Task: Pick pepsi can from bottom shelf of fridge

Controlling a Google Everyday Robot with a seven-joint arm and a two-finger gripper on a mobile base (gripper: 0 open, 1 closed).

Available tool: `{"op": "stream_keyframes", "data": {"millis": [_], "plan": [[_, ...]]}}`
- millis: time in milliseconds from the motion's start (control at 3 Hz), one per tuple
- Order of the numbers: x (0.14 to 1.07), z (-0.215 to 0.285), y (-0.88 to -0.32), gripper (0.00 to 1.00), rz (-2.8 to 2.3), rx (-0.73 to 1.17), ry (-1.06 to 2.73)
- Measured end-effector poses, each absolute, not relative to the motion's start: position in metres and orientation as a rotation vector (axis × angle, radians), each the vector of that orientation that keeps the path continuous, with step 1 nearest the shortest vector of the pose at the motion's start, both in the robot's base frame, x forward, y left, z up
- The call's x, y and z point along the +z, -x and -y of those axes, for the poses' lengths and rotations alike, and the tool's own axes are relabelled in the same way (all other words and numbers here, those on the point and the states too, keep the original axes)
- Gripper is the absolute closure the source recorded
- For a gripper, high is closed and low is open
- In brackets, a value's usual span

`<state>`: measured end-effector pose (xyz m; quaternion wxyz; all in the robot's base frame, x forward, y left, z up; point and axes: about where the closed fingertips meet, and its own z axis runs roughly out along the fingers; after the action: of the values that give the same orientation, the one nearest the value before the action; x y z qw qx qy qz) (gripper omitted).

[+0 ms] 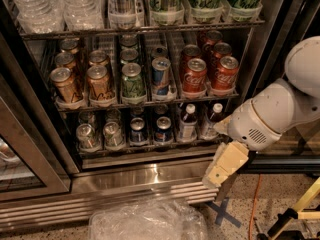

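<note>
The fridge (150, 176) stands open in front of me. Its bottom shelf (145, 146) holds two plain silver cans (86, 135) at the left, two dark blue pepsi cans (163, 130) side by side in the middle lanes, and two small bottles (187, 121) at the right. My gripper (215, 175), with cream fingers on a white arm (270, 116), hangs pointing down in front of the fridge's lower right corner. It is outside the shelf, to the right of and below the pepsi cans, touching nothing.
The shelf above holds gold cans (65, 84), a green can (131, 79), a pale blue can (161, 74) and red cans (194, 76). A crumpled plastic bag (147, 219) lies on the floor. A blue tape cross (223, 211), an orange cable (252, 204) and the glass door (20, 159) are nearby.
</note>
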<state>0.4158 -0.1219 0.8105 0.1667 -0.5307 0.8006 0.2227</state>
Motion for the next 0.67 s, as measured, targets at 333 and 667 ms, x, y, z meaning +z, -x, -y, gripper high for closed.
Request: {"op": "stream_keyframes", "data": {"millis": [333,667], "plan": [[0.81,0.124,-0.416,0.0,-2.277,0.631,1.487],[0.796,0.107,-0.419,0.0,-2.273,0.648,1.408]]}}
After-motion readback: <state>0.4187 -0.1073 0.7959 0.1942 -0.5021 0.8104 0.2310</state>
